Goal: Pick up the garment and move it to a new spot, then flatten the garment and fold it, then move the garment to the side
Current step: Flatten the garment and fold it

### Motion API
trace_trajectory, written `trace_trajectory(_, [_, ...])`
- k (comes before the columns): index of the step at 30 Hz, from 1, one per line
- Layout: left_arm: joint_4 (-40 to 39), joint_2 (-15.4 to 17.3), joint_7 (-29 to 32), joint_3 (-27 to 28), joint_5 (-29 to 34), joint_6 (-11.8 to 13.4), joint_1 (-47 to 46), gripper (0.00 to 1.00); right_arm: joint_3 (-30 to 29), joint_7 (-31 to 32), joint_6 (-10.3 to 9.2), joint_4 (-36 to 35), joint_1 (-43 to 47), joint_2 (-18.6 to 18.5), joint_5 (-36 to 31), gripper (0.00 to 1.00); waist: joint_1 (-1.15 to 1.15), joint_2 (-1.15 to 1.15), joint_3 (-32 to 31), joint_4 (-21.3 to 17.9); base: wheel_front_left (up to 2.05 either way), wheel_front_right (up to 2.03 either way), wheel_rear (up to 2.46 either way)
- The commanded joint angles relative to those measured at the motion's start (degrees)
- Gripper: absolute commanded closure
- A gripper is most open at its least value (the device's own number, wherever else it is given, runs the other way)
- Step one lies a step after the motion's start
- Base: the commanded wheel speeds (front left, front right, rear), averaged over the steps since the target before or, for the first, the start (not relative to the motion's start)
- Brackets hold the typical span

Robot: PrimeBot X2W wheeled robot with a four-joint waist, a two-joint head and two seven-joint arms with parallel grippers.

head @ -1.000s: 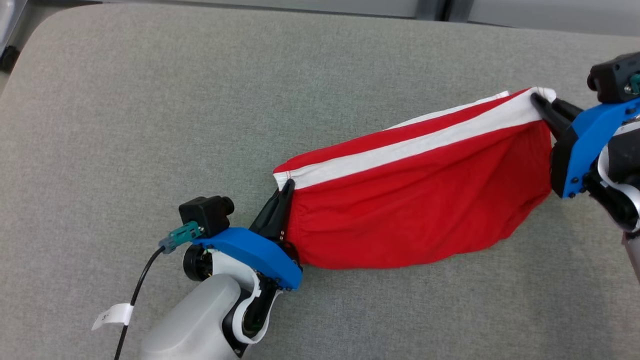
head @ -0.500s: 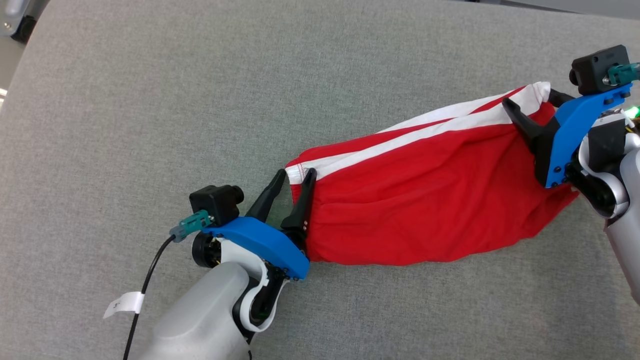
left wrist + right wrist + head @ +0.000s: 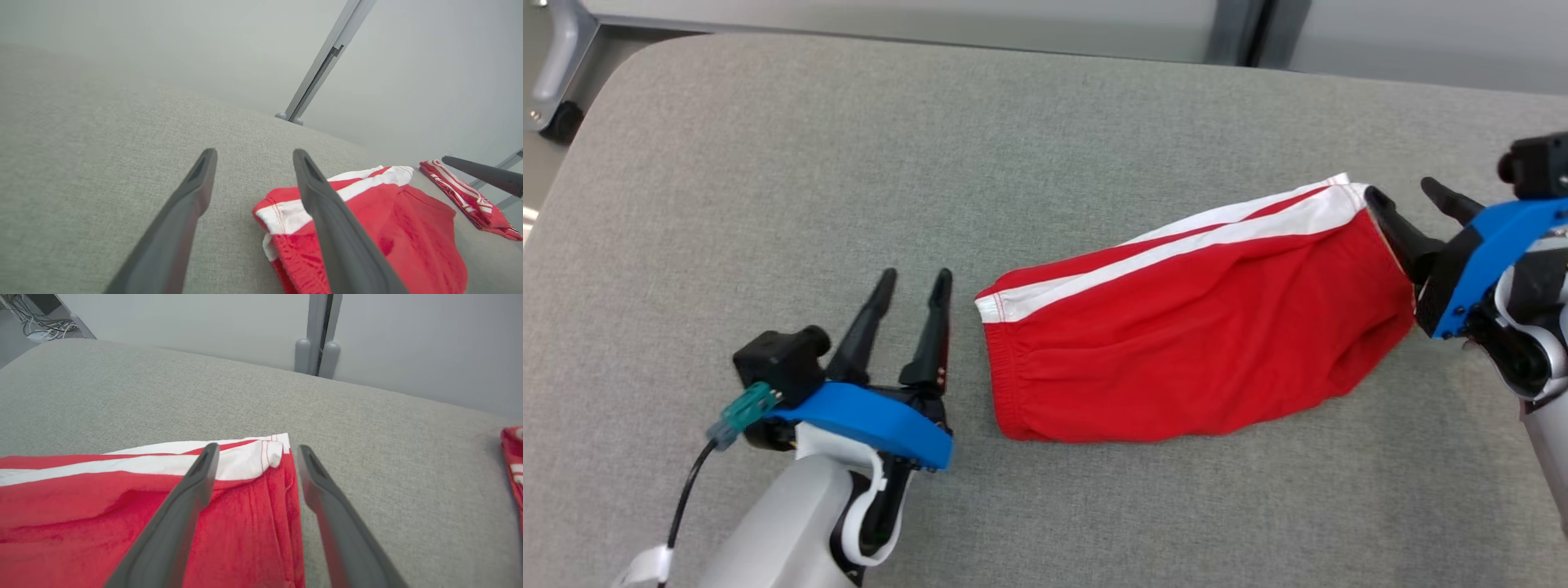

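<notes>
Item: red garment [image 3: 1192,343], just released onto the grey surface [image 3: 768,163].
The left gripper [image 3: 915,278] and right gripper [image 3: 1401,192], each pinching one end a second ago, are now parted and empty. The cloth lies slack between them, just beside the left fingertips, with its white-striped corner at the right ones. Laying-out judged done; folding or shifting aside remains.

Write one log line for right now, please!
left gripper: open, beside shorts | right gripper: open, at shorts' other end | shorts: lying on table, unheld
</notes>
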Motion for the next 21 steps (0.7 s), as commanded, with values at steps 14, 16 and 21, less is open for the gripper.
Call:
trace_trajectory(14, [-5.20,-2.46,-0.23,16.80,27.71,-1.12,6.25,0.00,-10.62,-8.43,0.02,6.41,2.24,8.29,-9.18,0.00,0.01,0.00,0.61,-0.76,0.00,0.00,0.00])
trace_trajectory(16, [-5.09,-2.98,-0.23,18.17,28.57,-1.81,6.47,0.00,-11.79,-9.14,0.01,8.68,1.47,9.58,-10.97,0.00,0.01,0.00,0.96,-0.45,0.00,0.00,0.00])
trace_trajectory(21, [-4.81,-4.66,-0.23,20.38,30.24,-3.56,6.94,0.00,-15.56,-10.12,0.02,15.15,-0.24,11.93,-15.84,0.00,0.01,0.00,1.78,0.82,0.00,0.00,0.00])
